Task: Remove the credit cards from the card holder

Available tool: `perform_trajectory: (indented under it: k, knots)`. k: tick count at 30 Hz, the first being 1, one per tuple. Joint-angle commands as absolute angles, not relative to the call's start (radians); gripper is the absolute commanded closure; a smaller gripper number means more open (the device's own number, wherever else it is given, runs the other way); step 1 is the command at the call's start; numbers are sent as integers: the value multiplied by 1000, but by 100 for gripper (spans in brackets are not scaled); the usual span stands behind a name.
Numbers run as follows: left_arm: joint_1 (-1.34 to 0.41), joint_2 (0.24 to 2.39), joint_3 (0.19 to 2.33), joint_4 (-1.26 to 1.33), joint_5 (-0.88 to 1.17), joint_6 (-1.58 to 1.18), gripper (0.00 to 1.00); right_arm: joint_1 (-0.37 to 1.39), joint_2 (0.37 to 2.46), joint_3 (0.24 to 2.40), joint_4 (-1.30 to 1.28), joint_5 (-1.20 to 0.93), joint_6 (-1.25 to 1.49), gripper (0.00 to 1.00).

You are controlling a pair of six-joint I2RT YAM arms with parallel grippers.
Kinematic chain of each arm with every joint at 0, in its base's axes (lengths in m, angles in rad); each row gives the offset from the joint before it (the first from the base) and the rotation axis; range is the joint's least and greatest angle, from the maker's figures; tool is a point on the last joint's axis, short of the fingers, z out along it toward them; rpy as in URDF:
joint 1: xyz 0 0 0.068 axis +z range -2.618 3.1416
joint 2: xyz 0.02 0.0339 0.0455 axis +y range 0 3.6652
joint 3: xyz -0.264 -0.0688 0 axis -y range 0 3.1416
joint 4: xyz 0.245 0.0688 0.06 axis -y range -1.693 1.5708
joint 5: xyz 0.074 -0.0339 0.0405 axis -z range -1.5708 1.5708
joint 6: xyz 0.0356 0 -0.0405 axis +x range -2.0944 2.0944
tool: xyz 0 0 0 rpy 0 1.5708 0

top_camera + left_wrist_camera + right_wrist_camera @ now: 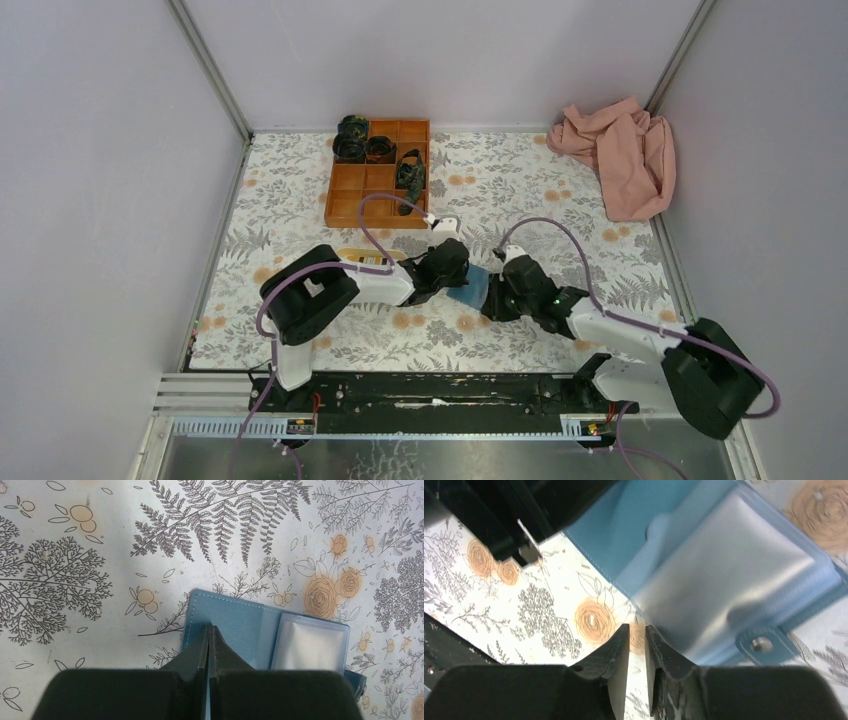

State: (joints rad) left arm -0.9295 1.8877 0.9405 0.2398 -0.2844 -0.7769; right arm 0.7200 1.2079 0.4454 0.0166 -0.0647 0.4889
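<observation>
Top view: black mounting rail [430,385] along the bottom edge. Above it, mid-frame, the 2 arms met over the card holder [472,289], which lay open on the floral table [560,180].

Left wrist view: left gripper [210,630] had its fingers pressed together, tip on the holder's left panel, probably pinning it flat.

Right wrist view: right gripper [636,630] stood slightly apart and held nothing, just off the clear sleeve [724,580]. Could not tell whether any credit cards sat inside.

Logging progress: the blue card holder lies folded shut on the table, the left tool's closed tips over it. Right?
Not folded shut: the left wrist view shows the card holder lying open on the table, inside face up. The left tool has its closed tips over it.
</observation>
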Motion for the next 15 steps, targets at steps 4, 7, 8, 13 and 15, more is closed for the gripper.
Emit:
perform_trajectory:
  k: [4,7,8,13,15]
  knots:
    - [-933,1916,908,132,-310,-792,100,725,989,382,-138,1,538,75]
    - [-933,1892,894,133,-316,-800,100,725,964,367,-159,46,544,75]
    - [-933,1882,889,133,-320,-801,100,724,969,367,-164,64,545,74]
    - [-929,1822,854,104,-362,-787,100,718,1052,409,-182,141,541,75]
    - [-918,1797,838,92,-371,-776,100,714,1067,428,-183,155,540,75]
